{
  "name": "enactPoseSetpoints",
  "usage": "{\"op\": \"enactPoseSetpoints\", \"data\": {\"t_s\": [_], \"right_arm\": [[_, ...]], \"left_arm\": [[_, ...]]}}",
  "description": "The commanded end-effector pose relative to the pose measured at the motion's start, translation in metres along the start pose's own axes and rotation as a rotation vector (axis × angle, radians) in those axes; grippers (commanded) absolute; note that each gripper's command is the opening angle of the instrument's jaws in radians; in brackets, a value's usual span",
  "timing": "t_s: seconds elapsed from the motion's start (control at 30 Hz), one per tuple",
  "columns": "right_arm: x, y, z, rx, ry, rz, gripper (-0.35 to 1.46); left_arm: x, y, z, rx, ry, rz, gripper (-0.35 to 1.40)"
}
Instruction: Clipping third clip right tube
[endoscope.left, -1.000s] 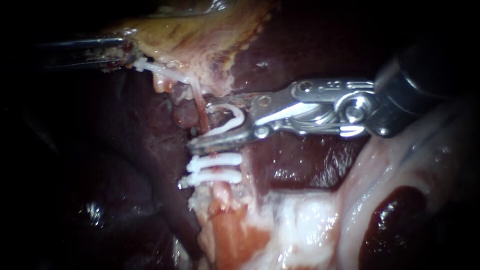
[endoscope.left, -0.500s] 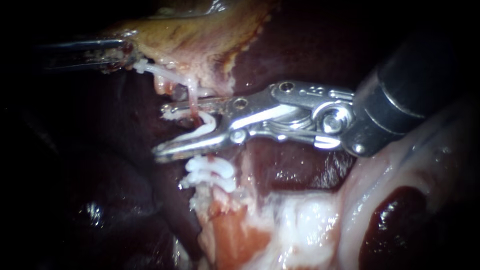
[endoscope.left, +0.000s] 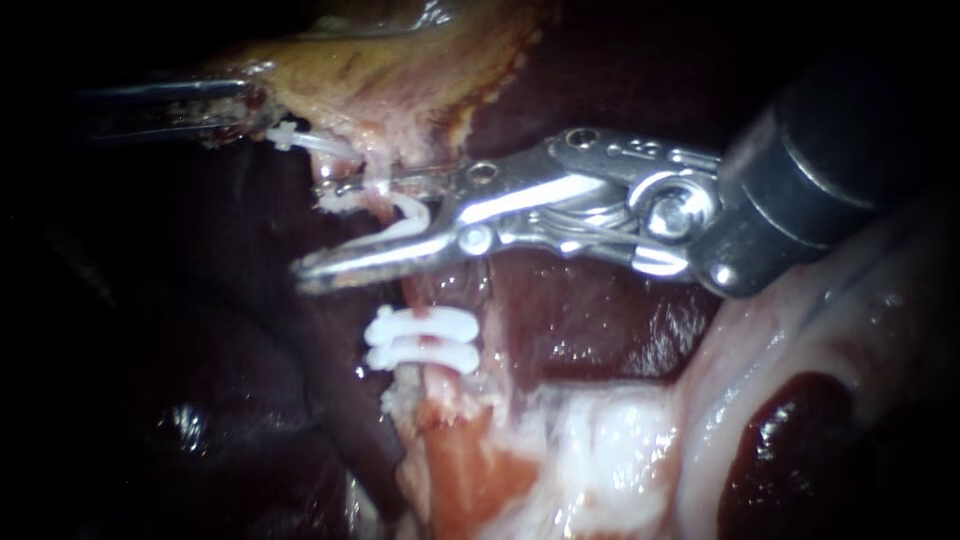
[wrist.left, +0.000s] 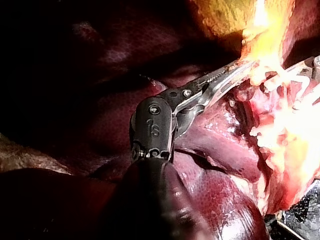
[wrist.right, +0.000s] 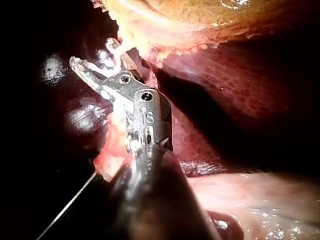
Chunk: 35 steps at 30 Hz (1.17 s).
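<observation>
Since half a second ago the right end effector (endoscope.left: 312, 235) has lifted toward 12 o'clock, clear of two set clips (endoscope.left: 422, 340). It stands wide, gripping an open clip (endoscope.left: 405, 215) astride the thin red tube (endoscope.left: 383, 205). At 10 o'clock, the left end effector (endoscope.left: 245, 105) clamps the gallbladder (endoscope.left: 390, 90).

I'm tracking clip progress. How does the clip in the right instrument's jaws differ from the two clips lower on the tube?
The held clip is spread open in a curve; the two lower clips are pressed flat across the tube. The held clip sits in the right instrument, between its jaws; the two lower clips stand free of it. All are white.
</observation>
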Motion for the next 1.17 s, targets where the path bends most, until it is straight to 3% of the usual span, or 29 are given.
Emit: {"op": "enactPoseSetpoints", "data": {"t_s": [0.03, 0.33, 0.4, 0.57, 1.17], "right_arm": [[0.0000, -0.0001, 0.0000, 0.001, -0.002, 0.020, 0.49], [-0.0001, -0.0006, -0.0007, 0.004, -0.004, 0.097, 0.29], [0.0001, -0.0006, -0.0008, 0.004, -0.004, 0.110, 0.17], [0.0004, -0.0004, -0.0011, 0.005, -0.004, 0.118, -0.34], [0.0002, -0.0004, -0.0011, 0.005, -0.005, 0.122, -0.35]], "left_arm": [[0.0000, 0.0000, 0.0000, 0.001, 0.000, 0.000, -0.35], [0.0000, 0.0000, 0.0000, 0.001, 0.000, 0.000, -0.35], [0.0000, 0.0000, 0.0000, 0.001, 0.000, 0.000, -0.35], [-0.0001, 0.0000, 0.0001, 0.001, 0.000, 0.000, -0.35], [-0.0003, 0.0001, 0.0005, 0.001, -0.003, 0.002, -0.35]]}}
